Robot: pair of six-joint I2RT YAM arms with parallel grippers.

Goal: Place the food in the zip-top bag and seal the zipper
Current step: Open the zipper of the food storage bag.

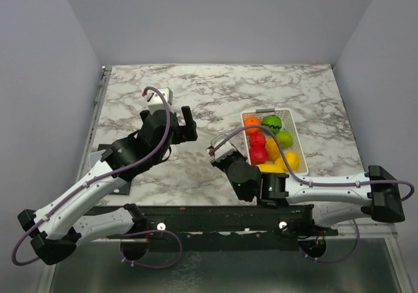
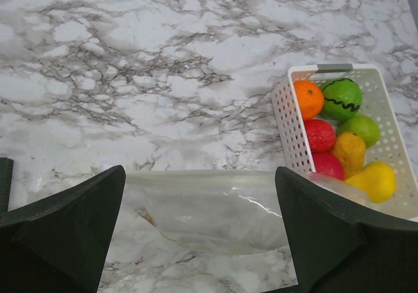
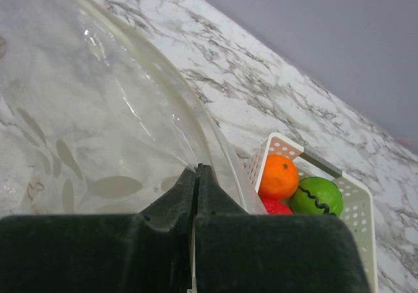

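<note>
The zip-top bag [image 2: 209, 211] hangs see-through from my right gripper, and it hardly shows in the top view. Its zipper strip [image 2: 196, 174] runs along the far edge. My left gripper [image 2: 199, 172] is open wide above the bag, a finger on either side, holding nothing; it shows in the top view [image 1: 185, 128]. My right gripper [image 3: 196, 168] is shut on the bag [image 3: 98, 110] just inside the zipper rim [image 3: 171, 84], holding the mouth up; it shows in the top view [image 1: 217, 147]. The food sits in the white tray [image 1: 288, 118]: orange [image 1: 252, 124], striped green ball [image 1: 272, 122], red ones [image 1: 258, 148], yellow ones [image 1: 290, 160].
The white tray [image 2: 287, 126] stands right of the bag. Marble tabletop [image 1: 215, 91] stretches to the back. A black rail [image 1: 209, 216] runs along the near edge between the arm bases.
</note>
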